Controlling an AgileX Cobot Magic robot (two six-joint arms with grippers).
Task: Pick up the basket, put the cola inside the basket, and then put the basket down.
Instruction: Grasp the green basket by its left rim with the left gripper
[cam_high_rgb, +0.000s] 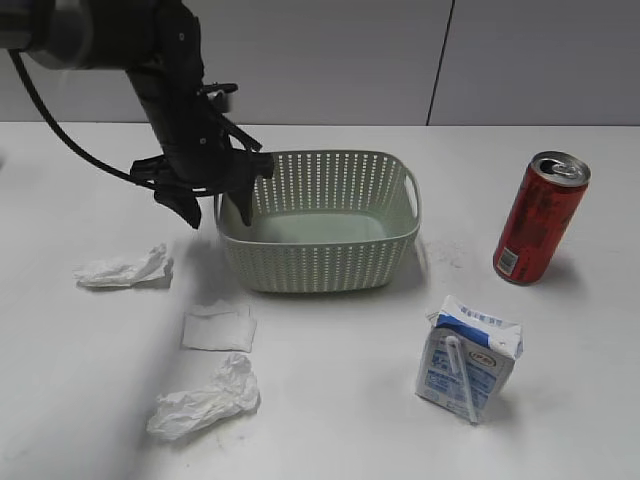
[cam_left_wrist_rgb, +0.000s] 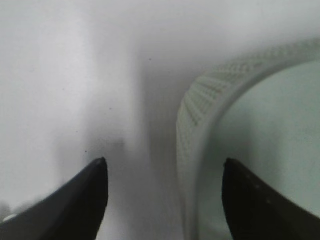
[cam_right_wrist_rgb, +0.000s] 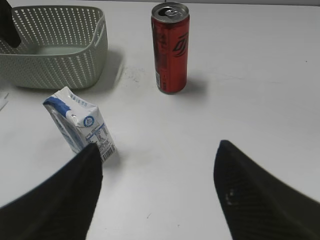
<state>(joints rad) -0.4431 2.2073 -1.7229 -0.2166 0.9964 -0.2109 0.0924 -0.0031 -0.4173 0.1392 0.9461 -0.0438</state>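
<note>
The pale sage-green basket (cam_high_rgb: 318, 222) stands on the white table, empty. My left gripper (cam_high_rgb: 215, 212) is open and straddles the basket's left wall: one finger is outside, one inside. In the left wrist view the basket's rim (cam_left_wrist_rgb: 200, 115) runs between the two fingers (cam_left_wrist_rgb: 165, 165). The red cola can (cam_high_rgb: 539, 217) stands upright at the right, apart from the basket. It also shows in the right wrist view (cam_right_wrist_rgb: 170, 47). My right gripper (cam_right_wrist_rgb: 157, 152) is open and empty, over bare table short of the can; it is out of the exterior view.
A blue-and-white drink carton with straw (cam_high_rgb: 467, 357) stands at the front right, also in the right wrist view (cam_right_wrist_rgb: 80, 125). Crumpled tissues lie at the left (cam_high_rgb: 125, 268) and front left (cam_high_rgb: 203, 400), with a flat tissue (cam_high_rgb: 218, 328) between them.
</note>
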